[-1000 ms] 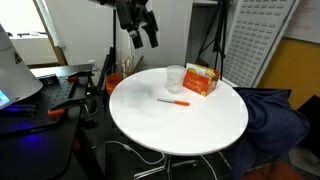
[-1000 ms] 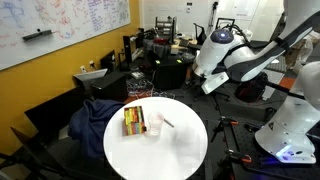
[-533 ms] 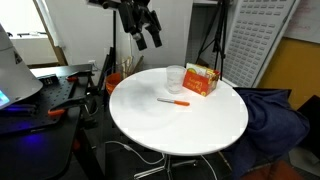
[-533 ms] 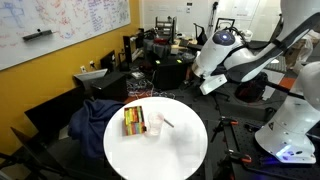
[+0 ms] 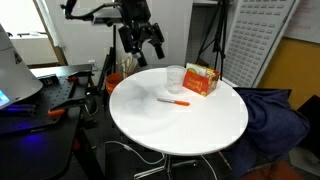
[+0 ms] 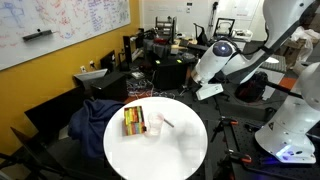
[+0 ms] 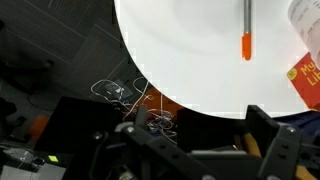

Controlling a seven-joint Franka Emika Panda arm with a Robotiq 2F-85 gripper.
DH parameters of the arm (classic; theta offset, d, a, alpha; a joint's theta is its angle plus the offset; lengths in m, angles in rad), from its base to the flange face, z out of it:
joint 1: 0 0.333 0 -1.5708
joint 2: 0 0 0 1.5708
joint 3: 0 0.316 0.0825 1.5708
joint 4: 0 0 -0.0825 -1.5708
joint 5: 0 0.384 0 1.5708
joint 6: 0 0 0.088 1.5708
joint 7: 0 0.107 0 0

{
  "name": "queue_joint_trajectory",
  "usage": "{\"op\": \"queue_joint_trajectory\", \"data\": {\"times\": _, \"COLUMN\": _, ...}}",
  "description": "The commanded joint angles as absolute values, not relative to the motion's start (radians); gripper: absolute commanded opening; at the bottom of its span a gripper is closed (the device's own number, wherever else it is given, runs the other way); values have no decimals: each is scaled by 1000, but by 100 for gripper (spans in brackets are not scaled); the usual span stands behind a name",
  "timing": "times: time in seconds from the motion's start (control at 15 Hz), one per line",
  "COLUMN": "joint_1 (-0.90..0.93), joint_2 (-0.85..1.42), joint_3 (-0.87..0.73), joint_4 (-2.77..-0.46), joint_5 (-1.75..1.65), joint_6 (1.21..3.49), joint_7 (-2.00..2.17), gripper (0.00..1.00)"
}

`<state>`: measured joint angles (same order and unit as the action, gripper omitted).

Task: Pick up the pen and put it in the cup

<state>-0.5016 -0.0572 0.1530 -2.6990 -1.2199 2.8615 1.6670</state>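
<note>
The gripper (image 5: pixel 143 55) hung at upper centre, fingers spread wide, off the table's (image 5: pixel 130 120) edge. The pen (image 5: pixel 173 101) lay flat mid-frame, just below the cup (image 5: pixel 175 80). Best to descend square across the barrel, straddling it.

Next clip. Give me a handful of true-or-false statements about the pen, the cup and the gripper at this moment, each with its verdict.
1. The pen lies flat on the white table, outside the cup. True.
2. The gripper is shut on the pen. False: its jaws are open and empty, up in the air away from the pen.
3. The cup stands right beside the orange box. True.
4. The cup lies tipped on its side. False: it stands upright.
5. The pen rests on top of the orange box. False: it lies on the table, in front of the cup in an exterior view.
</note>
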Motion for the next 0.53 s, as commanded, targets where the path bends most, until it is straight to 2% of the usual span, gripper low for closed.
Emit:
{"op": "queue_joint_trajectory", "data": {"times": 0.0, "joint_1": -525, "joint_2": 40, "joint_3": 139, "joint_4": -2638, "joint_5": -1396, "joint_6": 2919, "joint_7": 1840, "gripper": 100}}
{"op": "queue_joint_trajectory", "data": {"times": 0.47, "joint_1": -527, "joint_2": 228, "joint_3": 110, "joint_4": -2489, "joint_5": -1796, "joint_6": 2991, "joint_7": 2195, "gripper": 100}}
